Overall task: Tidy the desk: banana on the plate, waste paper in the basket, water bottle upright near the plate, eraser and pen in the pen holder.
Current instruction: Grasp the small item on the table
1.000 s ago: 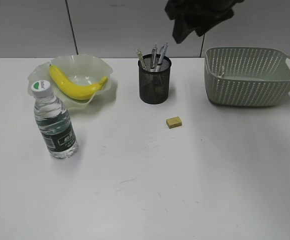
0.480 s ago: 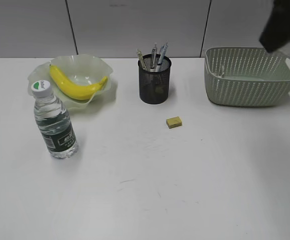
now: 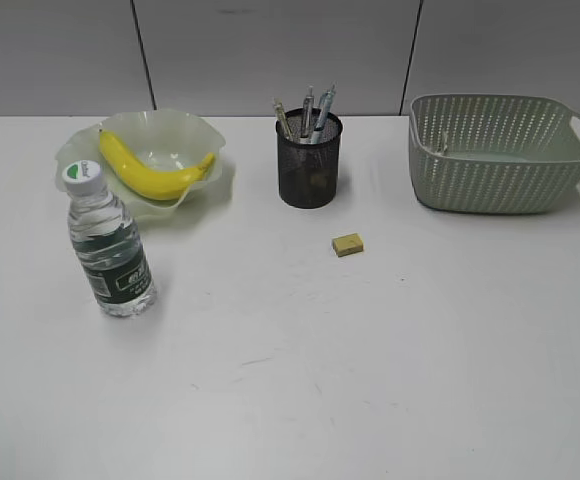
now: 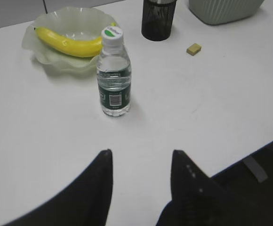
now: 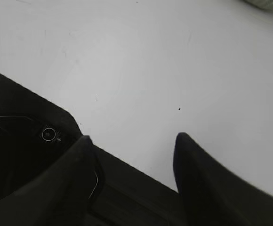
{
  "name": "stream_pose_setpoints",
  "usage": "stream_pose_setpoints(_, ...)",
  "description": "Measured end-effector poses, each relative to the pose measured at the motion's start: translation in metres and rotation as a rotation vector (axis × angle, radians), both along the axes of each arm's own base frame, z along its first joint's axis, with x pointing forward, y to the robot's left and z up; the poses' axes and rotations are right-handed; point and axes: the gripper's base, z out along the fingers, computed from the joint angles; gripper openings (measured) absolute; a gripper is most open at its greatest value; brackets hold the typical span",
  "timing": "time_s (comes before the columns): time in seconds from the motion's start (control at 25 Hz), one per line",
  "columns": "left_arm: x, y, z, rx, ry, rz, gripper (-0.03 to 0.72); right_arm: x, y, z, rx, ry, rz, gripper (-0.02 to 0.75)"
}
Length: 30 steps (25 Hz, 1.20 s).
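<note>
The yellow banana (image 3: 150, 172) lies in the pale-green wavy plate (image 3: 185, 125) at the back left. In front of the plate the water bottle (image 3: 110, 250) stands upright. Several pens (image 3: 310, 108) stick out of the black mesh pen holder (image 3: 309, 165). A small tan eraser (image 3: 347, 244) lies on the desk (image 3: 370, 380) just in front of the holder. The green basket (image 3: 495, 165) stands at the back right. The waste paper is hidden. My left gripper (image 4: 142, 153) is open and empty, well short of the bottle (image 4: 113, 75). My right gripper (image 5: 133, 136) is open and empty over the desk's edge. Neither arm shows in the exterior view.
A grey panelled wall (image 3: 270, 50) runs behind the desk. In the left wrist view the desk's edge (image 4: 249, 146) cuts across the lower right. Dark equipment (image 5: 23, 141) lies below the desk's edge in the right wrist view.
The dark arm at the top of the exterior view swung right past the basket and left the frame. The objects on the desk stayed put.
</note>
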Motion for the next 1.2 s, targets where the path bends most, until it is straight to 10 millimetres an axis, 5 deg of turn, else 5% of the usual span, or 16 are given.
stream_pose_setpoints(0.24,0.031,-0.025,0.025,0.037,0.052,-0.026,0.309,-0.061,-0.032,-0.036,0.083,-0.157,0.000,0.437)
stream_pose_setpoints(0.52,0.076,-0.060,0.063,0.016,0.037,-0.040,0.309,-0.106,-0.056,-0.062,0.202,-0.366,-0.007,0.437)
stream_pose_setpoints(0.8,0.151,-0.118,0.079,0.035,0.130,-0.055,0.309,-0.107,-0.056,-0.062,0.224,-0.396,-0.012,0.437)
stream_pose_setpoints(1.2,0.237,-0.222,0.035,0.148,0.278,-0.145,0.343,-0.101,-0.053,-0.063,0.251,-0.446,-0.012,0.437)
